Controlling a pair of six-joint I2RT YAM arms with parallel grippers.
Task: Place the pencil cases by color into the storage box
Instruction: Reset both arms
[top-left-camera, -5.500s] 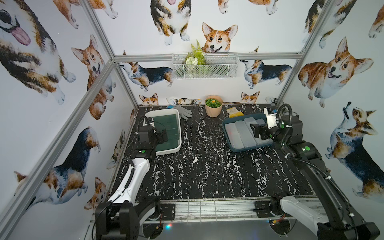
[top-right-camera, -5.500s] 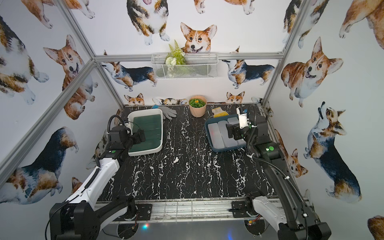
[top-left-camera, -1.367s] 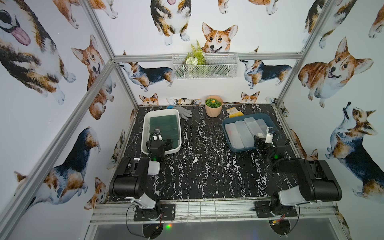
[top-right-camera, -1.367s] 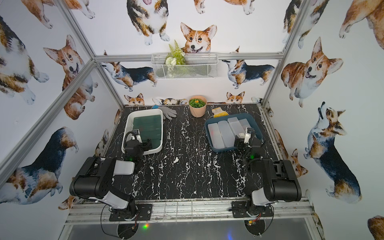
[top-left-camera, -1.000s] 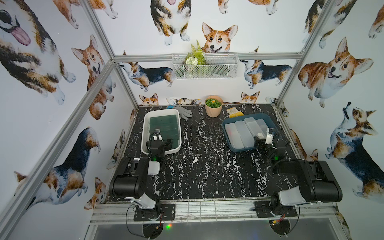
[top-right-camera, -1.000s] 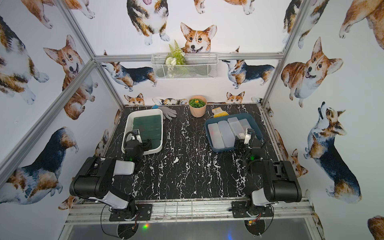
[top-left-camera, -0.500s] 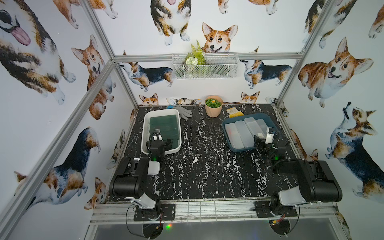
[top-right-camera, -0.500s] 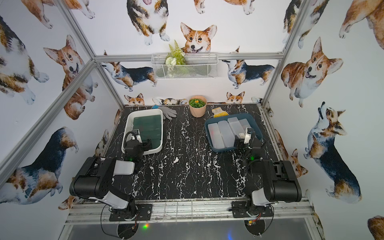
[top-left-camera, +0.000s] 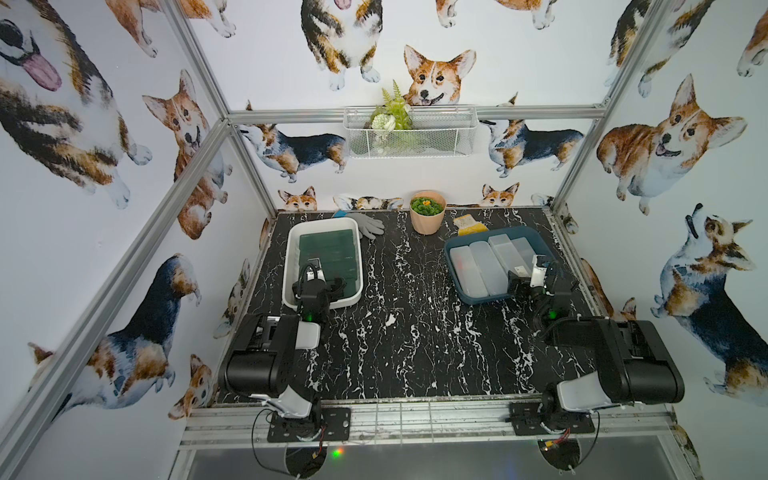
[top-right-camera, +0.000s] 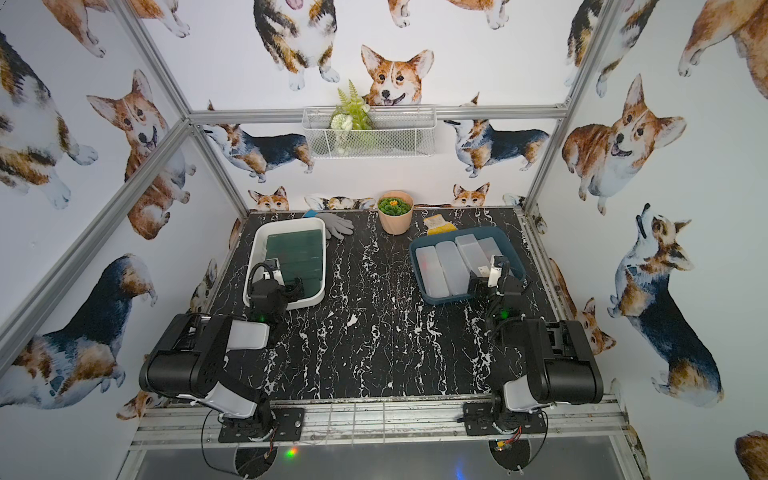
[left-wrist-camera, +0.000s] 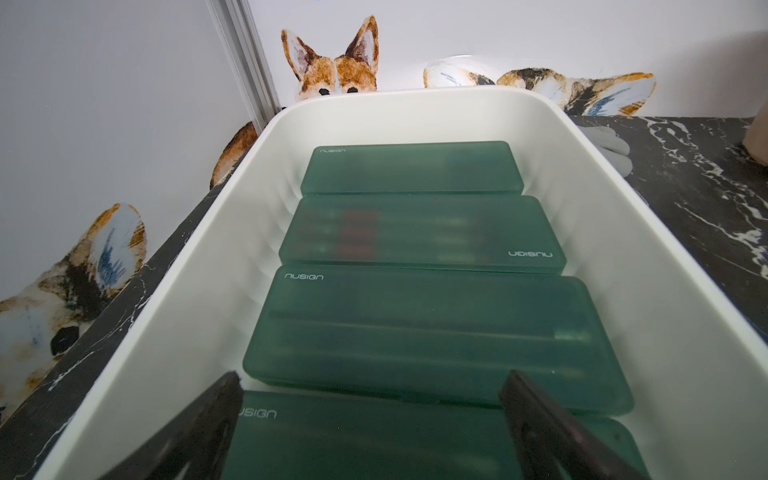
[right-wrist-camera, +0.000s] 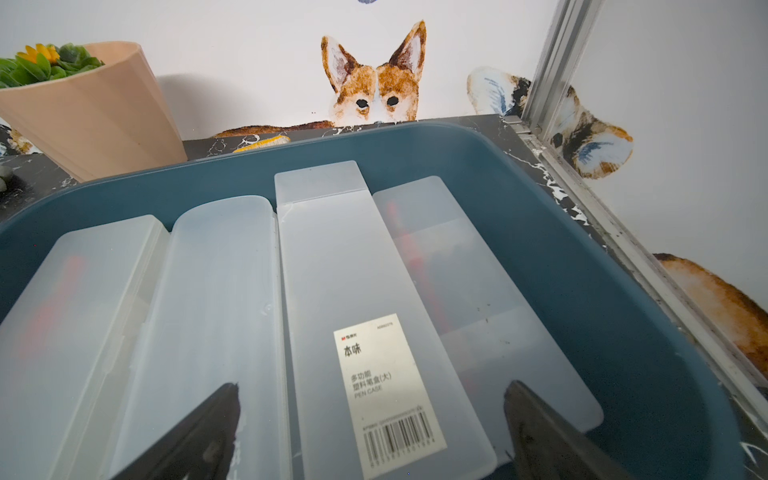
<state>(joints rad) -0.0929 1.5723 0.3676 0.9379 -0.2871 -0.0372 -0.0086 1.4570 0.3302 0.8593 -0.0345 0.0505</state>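
Found left hand (left-wrist-camera: 374, 382) released, fingers spread wide, gripping nothing. Noted it poised over the near end of the white tub (top-left-camera: 291, 257), at the left of the worktop (top-left-camera: 415, 332). Counted four green pencil cases (left-wrist-camera: 428, 332) inside that tub, lying flat and crosswise, side by side in a row running away from the hand: nearest one directly beneath the fingers, three more beyond. Unable to tell whether the fingers touch that nearest case. Recorded red shapes showing through the third case out from the hand.

Noted grey glove (top-left-camera: 368, 226) beyond the left hand and to its right, just past the far corner of the white tub. Noted tan plant pot (top-left-camera: 427, 220) further right, by the back wall, well beyond both hands.

Found right hand (right-wrist-camera: 372, 386) likewise released, fingers wide apart, holding nothing. Noted it over the near right part of the blue tub (right-wrist-camera: 561, 257). Counted four clear pencil cases (right-wrist-camera: 208, 311) visible inside that tub, lying lengthwise, side by side, pointing away from the hand. Noted white barcode label (right-wrist-camera: 386, 374) on the third case from the left, below and between the fingers. Recorded red contents showing through the outermost cases. Spotted yellow item (top-left-camera: 469, 224) beyond the right hand, just past the far rim of the blue tub.
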